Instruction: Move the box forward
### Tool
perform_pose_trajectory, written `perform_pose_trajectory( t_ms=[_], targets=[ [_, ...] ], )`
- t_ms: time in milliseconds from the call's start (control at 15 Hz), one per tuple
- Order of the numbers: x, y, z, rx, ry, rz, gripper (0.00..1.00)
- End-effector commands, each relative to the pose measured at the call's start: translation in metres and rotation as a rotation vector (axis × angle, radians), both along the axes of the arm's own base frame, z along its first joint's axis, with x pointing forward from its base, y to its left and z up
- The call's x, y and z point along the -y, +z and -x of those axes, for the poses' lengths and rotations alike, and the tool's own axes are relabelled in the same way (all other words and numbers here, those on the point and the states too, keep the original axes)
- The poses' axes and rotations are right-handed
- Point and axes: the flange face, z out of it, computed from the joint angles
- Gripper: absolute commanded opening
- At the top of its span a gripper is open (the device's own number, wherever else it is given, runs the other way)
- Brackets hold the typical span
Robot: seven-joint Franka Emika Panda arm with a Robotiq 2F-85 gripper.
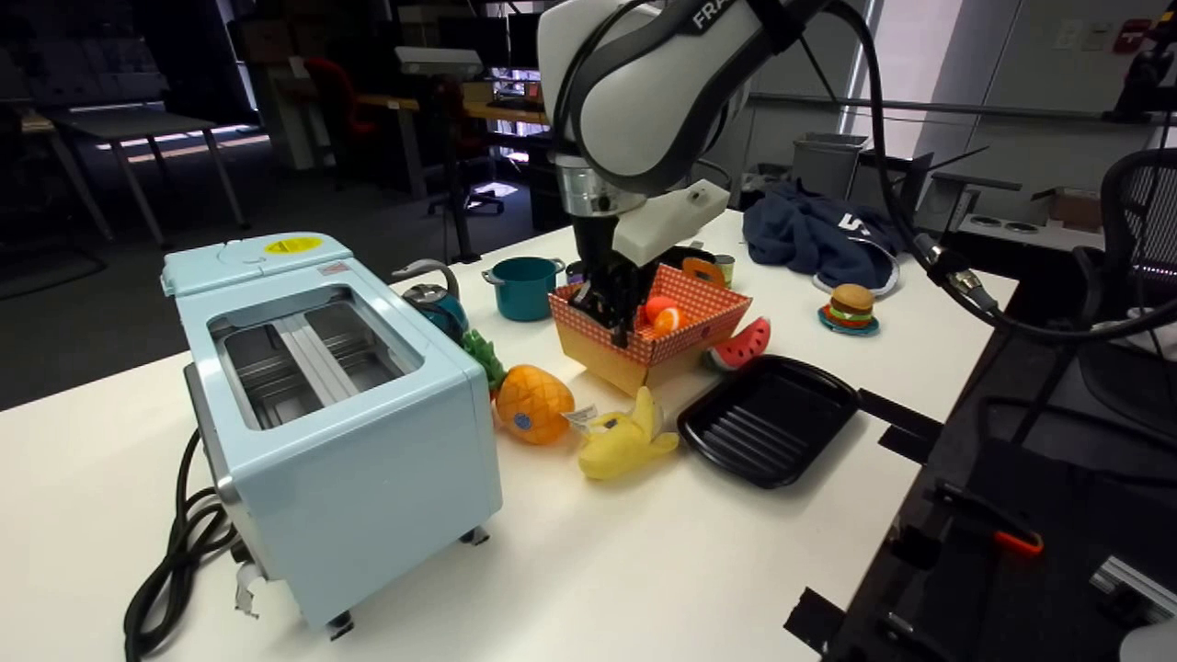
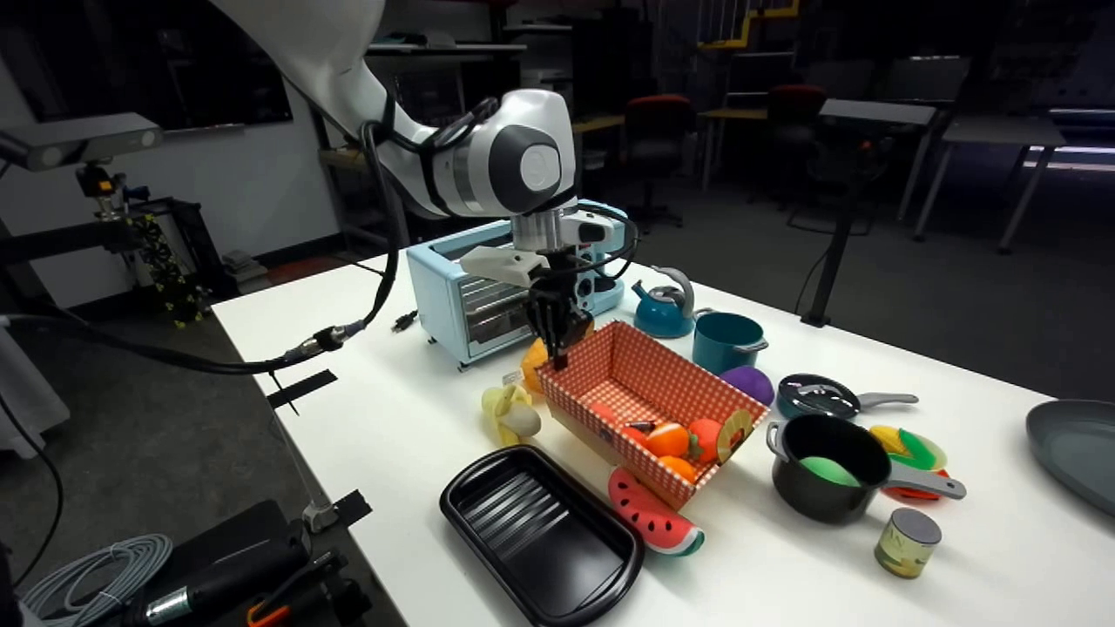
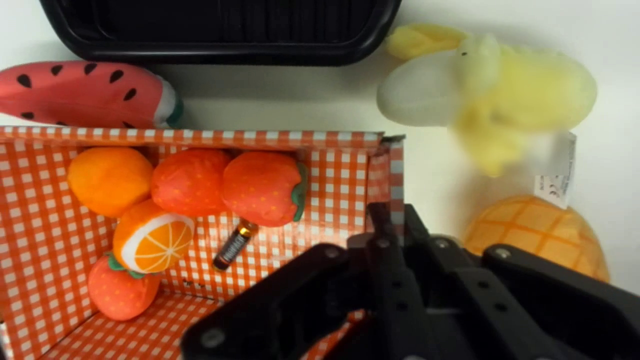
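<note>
You had the black two-fingered gripper [image 3: 396, 220] clamped on the short end wall of the orange-and-white gingham-lined rectangular box [image 2: 679, 383], one finger inside that wall and one outside. The box stretched away from the gripper on the inner-finger side, over the white table [image 1: 607, 570]; you could not tell whether its base touched it. Inside, all apart from your inner finger, lay red strawberry toys [image 3: 260, 190], a plain round orange toy [image 3: 110, 181], an orange toy with a slice-patterned face [image 3: 155, 242] and a small black-and-gold cylinder [image 3: 234, 248]. On the outer-finger side, a crosshatched orange pineapple toy [image 1: 535, 403] and a peeled yellow banana toy [image 1: 621, 446] sat near the gripper, with a boxy light blue toaster [image 1: 359, 460] beyond the pineapple. Well apart from the gripper, a red watermelon-wedge toy [image 2: 653, 514] lay just beside the box's long wall, near a black rectangular ribbed pan [image 2: 540, 531].
</note>
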Motion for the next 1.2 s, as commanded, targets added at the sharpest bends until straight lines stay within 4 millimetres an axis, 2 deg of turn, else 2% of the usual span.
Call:
perform_pose_trajectory(
  t_ms=[0, 400, 600, 800, 1133],
  targets=[
    [-0.013, 0.009, 0.016, -0.027, 0.11, -0.002, 0.02],
    [-0.015, 0.002, 0.023, -0.055, 0.156, 0.006, 0.02],
    [-0.019, 0.005, 0.013, -0.027, 0.103, 0.005, 0.02],
    [-0.023, 0.013, -0.001, 0.022, 0.087, 0.007, 0.02],
    [-0.017, 0.022, -0.04, 0.078, 0.011, 0.012, 0.02]
  ],
)
